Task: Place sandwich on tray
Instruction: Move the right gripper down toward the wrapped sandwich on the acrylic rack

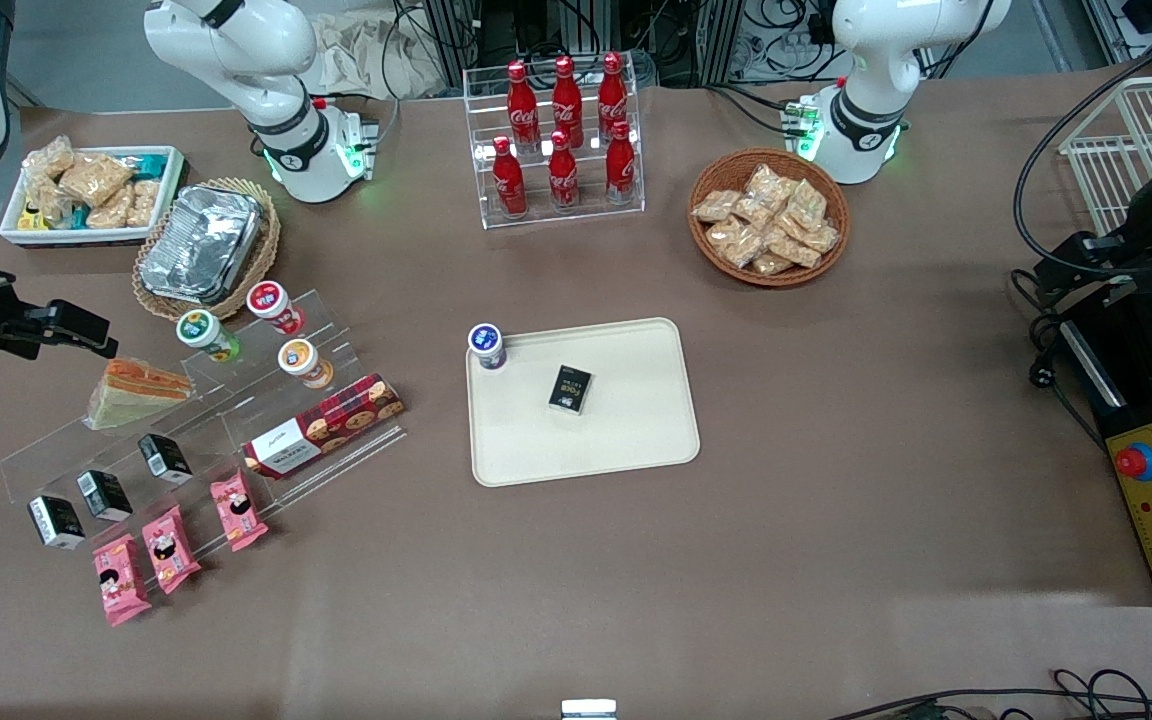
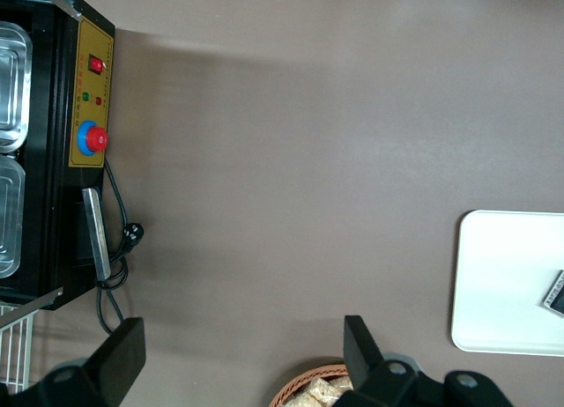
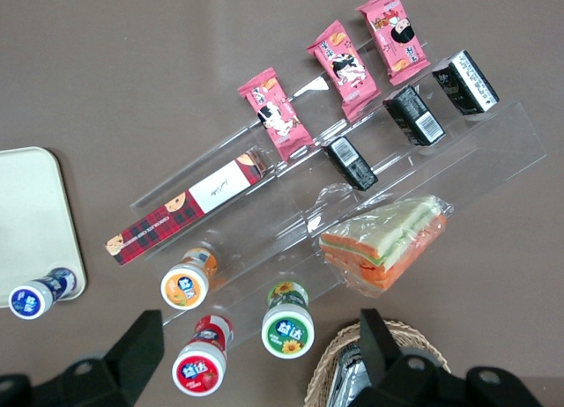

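One sandwich (image 1: pixel 136 392) (a triangular wedge in clear wrap, pale bread with orange and green layers) lies on the acrylic stand (image 1: pixel 206 420), at about nine o'clock from the tray (image 1: pixel 626 440). Beside and above it hovers the gripper (image 3: pixel 260 354), fingers apart.

The sandwich (image 3: pixel 386 245) shows pale bread with orange and green layers; the tray (image 1: pixel 626 430) is cream on a brown worktop (image 1: pixel 836 520). The black end effector (image 3: pixel 256 354) hangs above the sandwich shelf, beside the sandwich.
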Action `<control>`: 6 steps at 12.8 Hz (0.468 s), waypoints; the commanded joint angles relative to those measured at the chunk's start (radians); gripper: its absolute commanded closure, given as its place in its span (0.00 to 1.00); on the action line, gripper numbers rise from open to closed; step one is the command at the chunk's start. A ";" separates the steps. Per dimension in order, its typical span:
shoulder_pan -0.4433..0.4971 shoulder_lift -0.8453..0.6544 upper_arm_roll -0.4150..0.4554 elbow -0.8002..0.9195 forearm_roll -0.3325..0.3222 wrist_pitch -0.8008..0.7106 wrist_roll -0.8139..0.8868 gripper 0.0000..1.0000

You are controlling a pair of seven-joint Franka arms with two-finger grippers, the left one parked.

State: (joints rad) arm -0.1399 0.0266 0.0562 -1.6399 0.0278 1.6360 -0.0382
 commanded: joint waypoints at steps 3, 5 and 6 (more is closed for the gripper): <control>0.000 -0.007 0.001 0.008 0.014 -0.025 0.006 0.01; 0.003 -0.005 0.001 0.006 0.014 -0.025 0.004 0.01; 0.003 -0.005 0.002 0.006 0.014 -0.025 0.000 0.01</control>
State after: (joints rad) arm -0.1390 0.0265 0.0578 -1.6399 0.0278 1.6305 -0.0382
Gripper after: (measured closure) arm 0.009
